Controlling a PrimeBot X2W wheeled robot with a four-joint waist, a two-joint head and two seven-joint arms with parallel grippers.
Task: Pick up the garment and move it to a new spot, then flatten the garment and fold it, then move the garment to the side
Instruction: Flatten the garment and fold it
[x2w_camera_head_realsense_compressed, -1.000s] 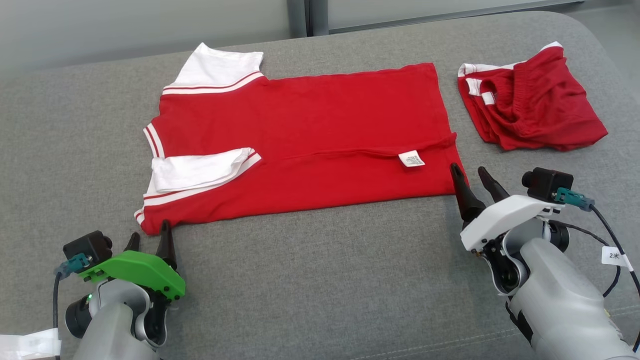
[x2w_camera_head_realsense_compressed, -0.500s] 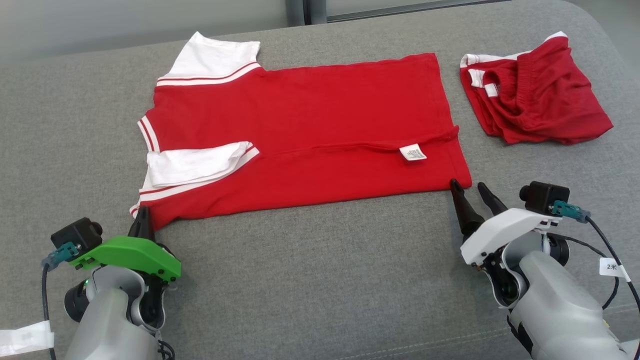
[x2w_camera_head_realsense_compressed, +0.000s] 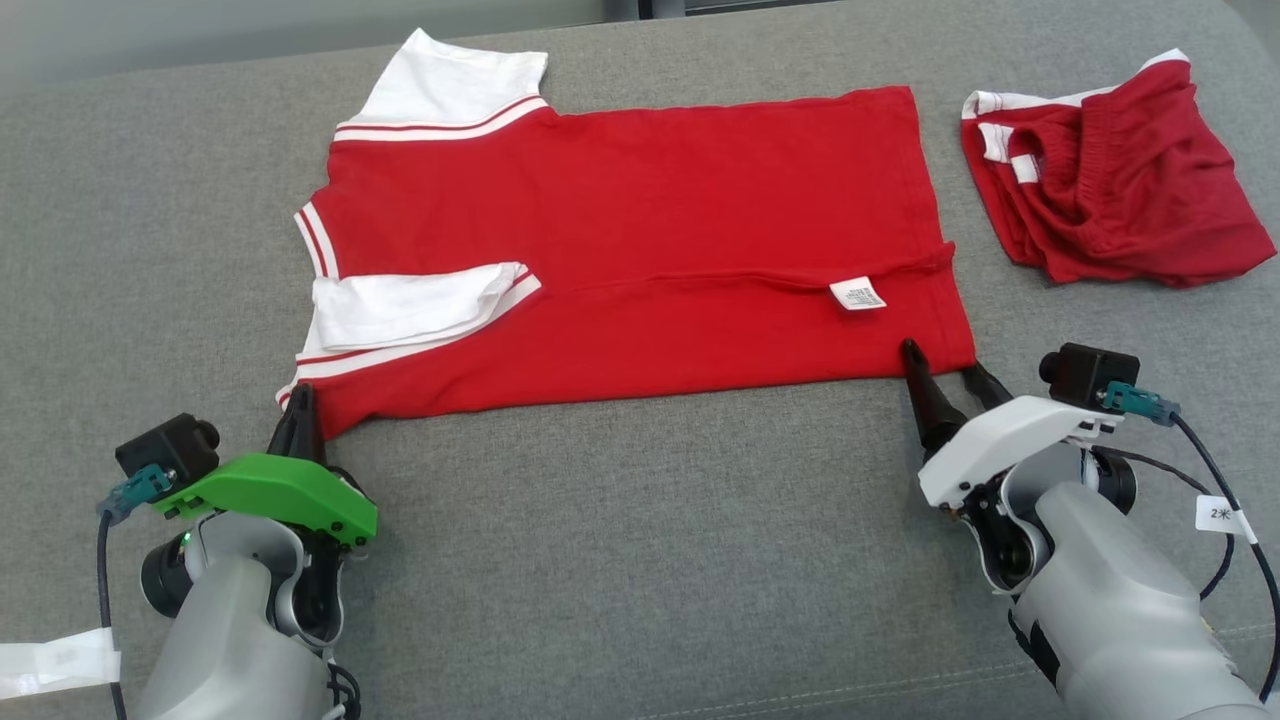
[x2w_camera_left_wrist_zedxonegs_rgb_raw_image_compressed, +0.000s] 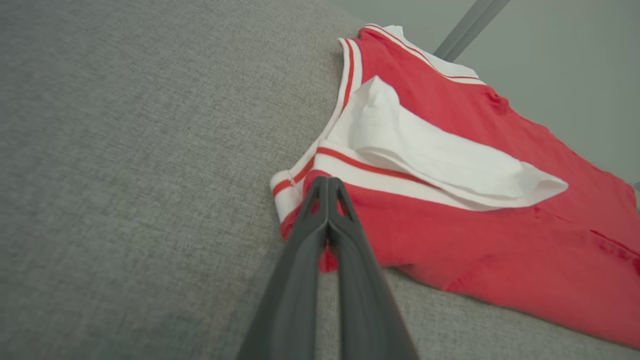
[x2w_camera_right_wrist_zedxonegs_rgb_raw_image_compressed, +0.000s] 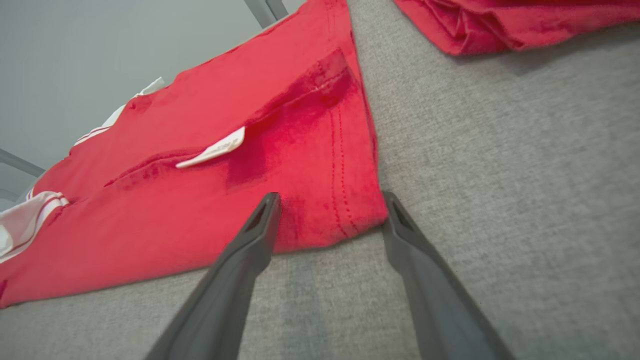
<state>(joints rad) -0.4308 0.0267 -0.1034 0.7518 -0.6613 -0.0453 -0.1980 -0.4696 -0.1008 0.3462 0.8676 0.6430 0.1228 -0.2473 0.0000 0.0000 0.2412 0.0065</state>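
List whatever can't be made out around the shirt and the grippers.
Print on the white label: too small in the head view, edge-on in the right wrist view.
How much of the shirt the left gripper pinches: its own fingers cover that corner, left wrist view.
The red shorts: cut off by the top edge, right wrist view.

Two garments lie on one grey upholstered surface (x2w_camera_head_realsense_compressed: 640, 560): one red shirt (x2w_camera_head_realsense_compressed: 640, 230) and one bundle of red shorts (x2w_camera_head_realsense_compressed: 1130, 200). The shirt has two white sleeves (x2w_camera_head_realsense_compressed: 450, 80) and one white label (x2w_camera_head_realsense_compressed: 858, 294). There are two claws, a left claw (x2w_camera_head_realsense_compressed: 300, 400) and a right claw (x2w_camera_head_realsense_compressed: 940, 357), each with two dark fingers (x2w_camera_right_wrist_zedxonegs_rgb_raw_image_compressed: 240, 270) and one small black camera (x2w_camera_head_realsense_compressed: 1085, 370). Two white tags (x2w_camera_head_realsense_compressed: 1220, 515) hang on the cables.
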